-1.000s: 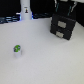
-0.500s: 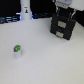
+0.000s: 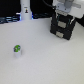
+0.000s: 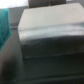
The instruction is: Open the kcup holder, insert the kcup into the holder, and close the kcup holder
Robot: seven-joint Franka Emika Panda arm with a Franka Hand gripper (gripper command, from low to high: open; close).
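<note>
Whether the gripper (image 3: pixel 64 15) is spread or clamped cannot be told; its fingers are blurred and merge with the kcup holder (image 3: pixel 63 26) at two o'clock on the table (image 3: pixel 47 57). That box looks rigid, best pulled by its front edge. The kcup (image 3: pixel 17 49), light and small, sits at eight o'clock, well apart. The wrist view shows a blurred dark slab and a teal shape at the left edge.

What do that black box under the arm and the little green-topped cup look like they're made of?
The kcup holder looks like black plastic or coated metal. In the wrist view its top shows a dull, satin sheen, but the blur leaves the material open. The kcup looks like pale, thin plastic with a bright green top, perhaps foil. It is too small to be sure.
</note>
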